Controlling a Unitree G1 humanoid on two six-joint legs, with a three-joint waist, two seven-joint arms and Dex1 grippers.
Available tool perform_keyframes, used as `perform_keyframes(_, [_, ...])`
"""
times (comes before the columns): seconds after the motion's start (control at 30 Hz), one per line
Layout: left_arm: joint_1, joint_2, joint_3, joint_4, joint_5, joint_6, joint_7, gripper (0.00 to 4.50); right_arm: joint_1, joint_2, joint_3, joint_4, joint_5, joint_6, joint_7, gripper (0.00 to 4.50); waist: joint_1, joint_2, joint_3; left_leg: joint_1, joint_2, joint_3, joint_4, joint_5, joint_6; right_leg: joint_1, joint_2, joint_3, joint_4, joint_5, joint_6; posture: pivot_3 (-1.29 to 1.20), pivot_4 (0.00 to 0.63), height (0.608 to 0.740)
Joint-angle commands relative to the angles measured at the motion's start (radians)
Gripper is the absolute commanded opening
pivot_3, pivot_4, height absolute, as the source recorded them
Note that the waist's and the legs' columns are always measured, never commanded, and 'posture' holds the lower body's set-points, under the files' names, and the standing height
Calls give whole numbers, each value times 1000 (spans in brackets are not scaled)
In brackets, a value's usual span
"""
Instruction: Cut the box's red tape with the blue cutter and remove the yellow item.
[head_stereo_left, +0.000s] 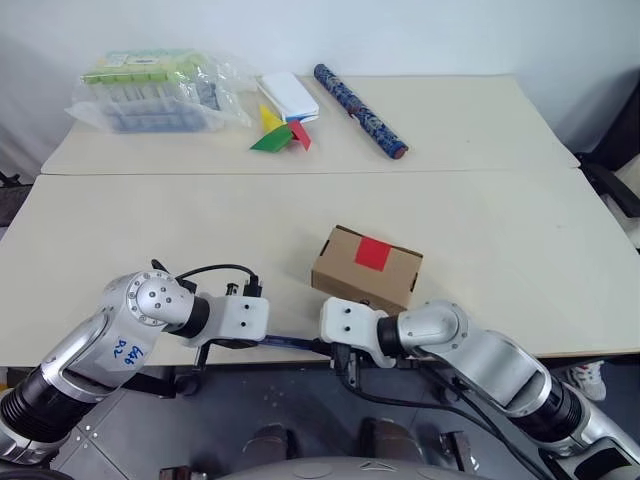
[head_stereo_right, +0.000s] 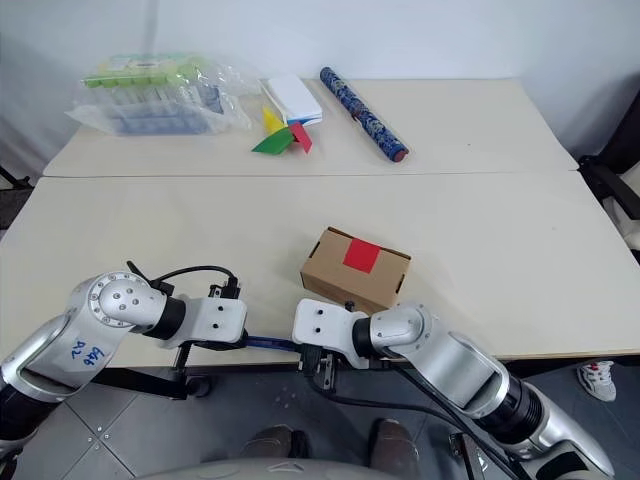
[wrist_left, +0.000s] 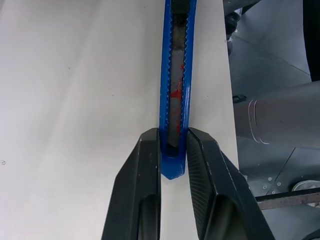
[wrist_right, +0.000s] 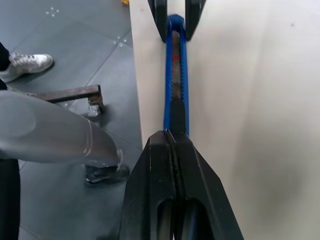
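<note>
Nearest me, at the worktop's (head_stereo_left: 120, 230) front edge, both my pincers share the cutter (wrist_left: 176, 95). My left pincer (wrist_left: 174, 150) clamps its butt end between two fingers (wrist_left: 145, 170). My right pincer (wrist_right: 172, 142) is closed tight at the other end, its fingers pressed together over the dark tip, so the tip itself is hidden and I cannot tell how much of it sits between them. From my head, the wrist housings cover most of the cutter; just a short blue stretch bridges the gap.

Just beyond my right wrist sits the box (head_stereo_left: 366, 268), flaps down, the red tape (head_stereo_left: 372, 252) across its lid edge. The yellow item is on the far worktop.

Well beyond, on the far worktop: a pinwheel (head_stereo_left: 280, 134), a white block (head_stereo_left: 288, 96), a dark blue roll (head_stereo_left: 360, 110), and a clear pack (head_stereo_left: 160, 92) whose contents blur behind crinkled plastic.
</note>
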Motion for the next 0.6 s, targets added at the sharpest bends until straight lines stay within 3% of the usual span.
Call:
perform_keyframes(0.03, [42,20,-47,52,59,31,20,433,-13,9,9,1,-18,-33,6,24,0,0,0,0,0,0,0,0,0,0,0,0,0,0,0,0,150,740])
perform_keyframes(0.6, [52,14,-42,55,51,10,25,433,2,49,45,59,-70,-84,-2,24,0,2,-1,3,1,0,0,0,0,2,0,1,1,0,-1,0,150,740])
